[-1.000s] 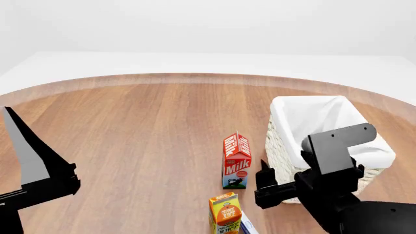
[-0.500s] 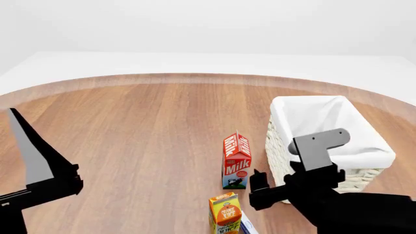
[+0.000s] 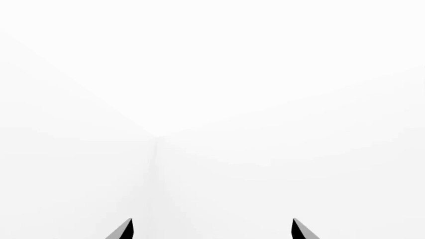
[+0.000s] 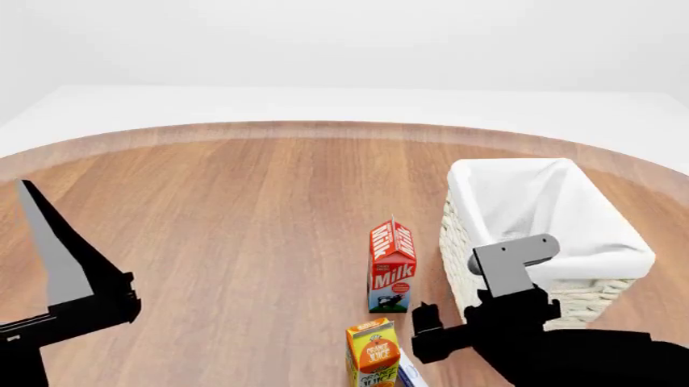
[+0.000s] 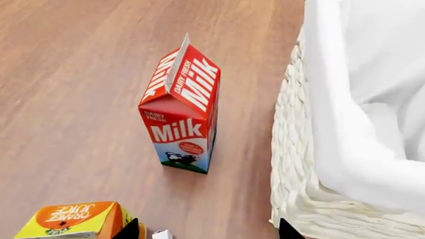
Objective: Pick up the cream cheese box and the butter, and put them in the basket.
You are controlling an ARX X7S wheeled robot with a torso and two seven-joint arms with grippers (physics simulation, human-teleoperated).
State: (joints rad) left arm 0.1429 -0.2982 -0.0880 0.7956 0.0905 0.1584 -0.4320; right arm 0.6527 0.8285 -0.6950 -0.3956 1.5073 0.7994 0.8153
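Judging from the sliver of blue and white at the table's near edge, the cream cheese box point(image 4: 408, 376) lies just to the right of the orange juice carton point(image 4: 373, 351), near the basket point(image 4: 560, 300); it should be light, stiff cardboard, best pinched across its narrow sides. The right gripper point(image 5: 206, 228) hangs spread and empty, the left gripper point(image 3: 211, 229) likewise. No butter is visible.

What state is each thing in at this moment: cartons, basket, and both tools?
milk carton: upright on the table, top closed, untouched.
orange juice carton: upright, cut off by the frame edge.
basket: upright, liner folded over the rim, nothing seen inside.
right tool: open, holding nothing, low near the cartons.
left tool: open, holding nothing, aimed at blank background.
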